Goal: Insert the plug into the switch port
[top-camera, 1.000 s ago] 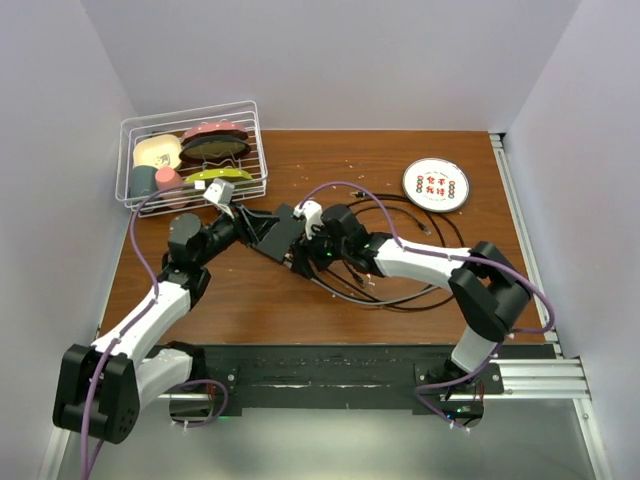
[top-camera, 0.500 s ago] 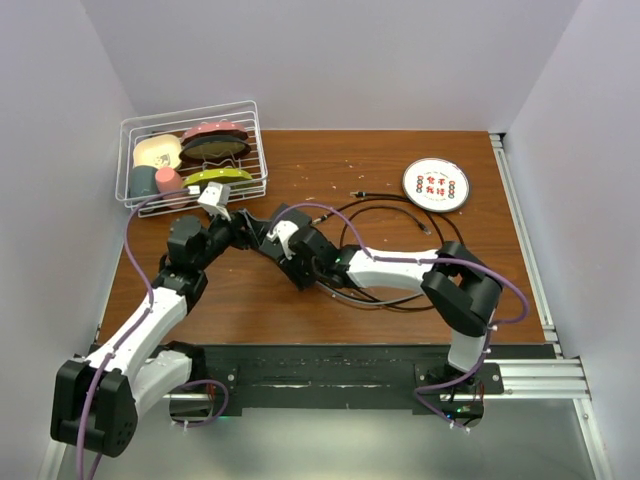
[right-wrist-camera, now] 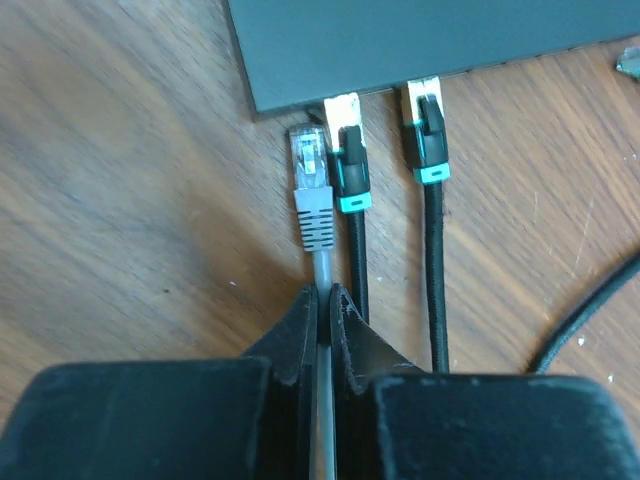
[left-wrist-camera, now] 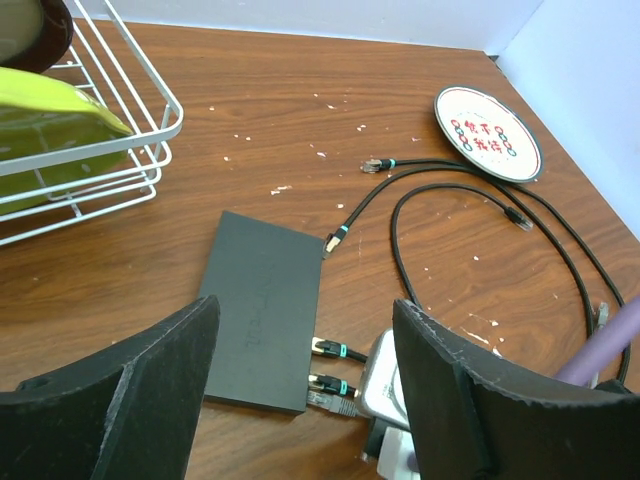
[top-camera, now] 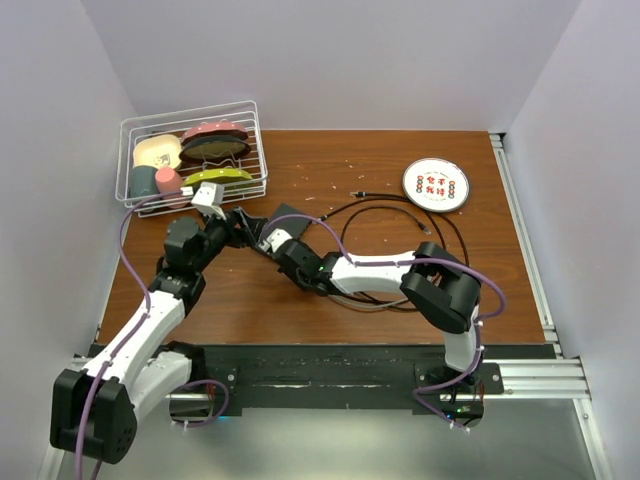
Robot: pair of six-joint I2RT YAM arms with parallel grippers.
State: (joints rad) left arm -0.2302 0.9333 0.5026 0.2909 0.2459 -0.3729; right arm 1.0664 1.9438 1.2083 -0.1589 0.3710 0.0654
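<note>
A wire basket (top-camera: 190, 112) was set in the far left corner of the counter, and a round disc (top-camera: 436, 184) near the far right corner. A flat box (left-wrist-camera: 262, 305) was laid left of centre, with cables (left-wrist-camera: 450, 186) looped between it and the disc. The plug (right-wrist-camera: 310, 165) was placed just short of the switch port (right-wrist-camera: 312, 106), beside two seated plugs (right-wrist-camera: 348, 150) on the box's edge.

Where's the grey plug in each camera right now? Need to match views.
Right wrist: grey plug centre-left, just short of the black switch box, cable pinched in the right gripper.
Left wrist: bottom centre, at the box's near corner.
Top external: hidden beneath the right gripper.
Shared landmark: the black switch box.
</note>
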